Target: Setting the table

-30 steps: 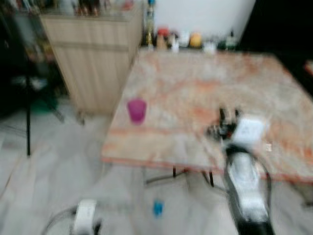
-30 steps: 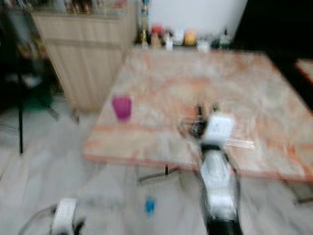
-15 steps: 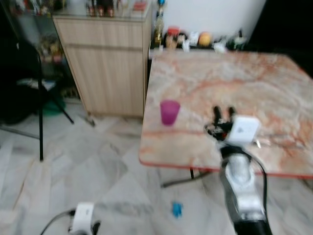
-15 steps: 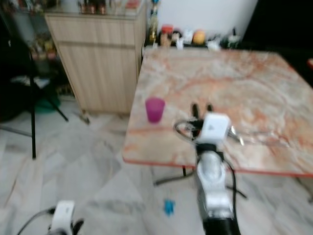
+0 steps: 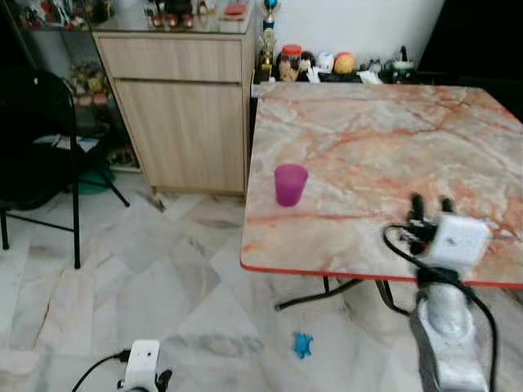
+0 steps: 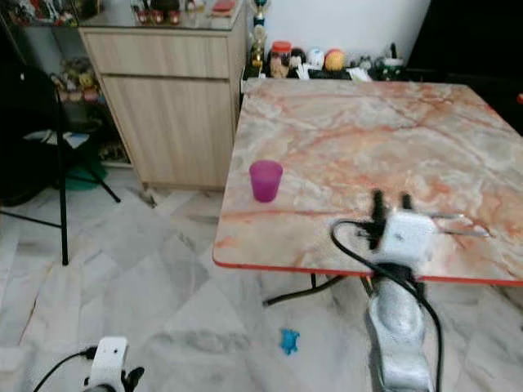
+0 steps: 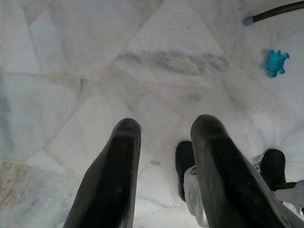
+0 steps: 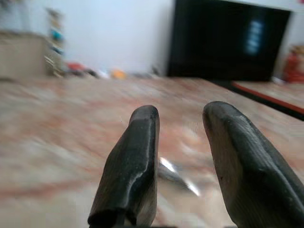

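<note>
While hovering parted right gripper (image 6: 391,198) near table (image 5: 359,139) edge: approaching silver utensil (image 6: 458,232); needed reaching farther, then closing.

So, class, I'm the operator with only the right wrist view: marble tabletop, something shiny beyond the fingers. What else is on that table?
Observer: A purple cup stands near the table's left edge, apart from the right gripper.
Operator: And the shiny thing?
Observer: Cutlery, it seems, lying flat to the gripper's right; which kind is unclear.
Operator: The left arm?
Observer: The left gripper hangs open over the floor, by a small blue toy.
</note>
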Robot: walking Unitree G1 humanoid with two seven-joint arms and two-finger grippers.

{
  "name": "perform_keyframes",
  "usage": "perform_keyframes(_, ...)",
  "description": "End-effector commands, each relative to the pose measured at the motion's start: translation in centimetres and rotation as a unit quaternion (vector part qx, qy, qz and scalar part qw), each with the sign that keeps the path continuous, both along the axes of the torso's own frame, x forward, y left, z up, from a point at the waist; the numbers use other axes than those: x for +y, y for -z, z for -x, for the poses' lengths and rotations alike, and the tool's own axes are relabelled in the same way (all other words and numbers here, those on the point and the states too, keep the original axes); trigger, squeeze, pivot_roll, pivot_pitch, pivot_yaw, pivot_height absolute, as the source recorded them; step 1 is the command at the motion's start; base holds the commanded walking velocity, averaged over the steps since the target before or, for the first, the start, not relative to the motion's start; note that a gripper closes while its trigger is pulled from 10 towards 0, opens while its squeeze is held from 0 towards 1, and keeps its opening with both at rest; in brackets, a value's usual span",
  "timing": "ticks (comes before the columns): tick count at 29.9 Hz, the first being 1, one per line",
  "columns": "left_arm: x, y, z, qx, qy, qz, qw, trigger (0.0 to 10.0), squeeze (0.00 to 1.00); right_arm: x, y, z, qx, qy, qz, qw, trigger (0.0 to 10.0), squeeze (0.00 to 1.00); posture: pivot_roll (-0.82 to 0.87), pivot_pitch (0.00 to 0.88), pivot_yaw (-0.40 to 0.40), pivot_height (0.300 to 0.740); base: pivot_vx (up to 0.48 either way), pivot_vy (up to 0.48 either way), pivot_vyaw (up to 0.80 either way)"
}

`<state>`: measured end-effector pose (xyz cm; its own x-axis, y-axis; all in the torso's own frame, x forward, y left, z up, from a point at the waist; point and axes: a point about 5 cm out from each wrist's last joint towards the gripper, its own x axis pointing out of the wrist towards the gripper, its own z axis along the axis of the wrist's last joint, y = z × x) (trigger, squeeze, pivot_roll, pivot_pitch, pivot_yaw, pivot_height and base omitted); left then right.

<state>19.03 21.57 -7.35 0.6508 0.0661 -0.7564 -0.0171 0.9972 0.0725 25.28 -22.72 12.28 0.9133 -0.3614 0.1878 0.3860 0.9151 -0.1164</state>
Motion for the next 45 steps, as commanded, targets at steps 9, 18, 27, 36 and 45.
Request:
perform_keyframes(9, -0.3, 0.2, 0.1, 0.004, 0.000, 0.003, 1.000, 10.0, 0.00, -0.9, 7.5, 4.0, 0.148, 0.126, -0.088, 0.977, 10.0, 0.00, 0.05, 0.000, -0.022, 0.740, 0.000, 0.000, 0.00)
perform_keyframes(18, -0.4, 0.1, 0.0, 0.002, -0.004, 0.005, 1.000, 10.0, 0.00, 0.9, 14.9, 5.3, 0.301, 0.062, -0.151, 0.940, 10.0, 0.00, 0.05, 0.000, -0.026, 0.740, 0.000, 0.000, 0.00)
perform_keyframes(27, -0.2, 0.1, 0.1, 0.002, -0.007, 0.003, 1.000, 10.0, 0.00, 2.3, 18.9, 6.2, 0.395, 0.010, -0.194, 0.898, 10.0, 0.00, 0.05, 0.000, -0.018, 0.740, 0.000, 0.000, 0.00)
perform_keyframes(36, 0.0, 0.1, 0.1, -0.001, -0.007, 0.001, 1.000, 10.0, 0.00, 3.8, 21.3, 9.2, 0.478, -0.042, -0.213, 0.851, 10.0, 0.00, 0.06, 0.000, -0.010, 0.740, 0.000, 0.000, 0.00)
perform_keyframes(45, -0.1, 0.0, 0.0, -0.002, -0.004, 0.001, 1.000, 10.0, 0.00, 5.6, 21.9, 9.8, 0.504, -0.054, -0.216, 0.834, 10.0, 0.00, 0.06, 0.000, -0.010, 0.740, 0.000, 0.000, 0.00)
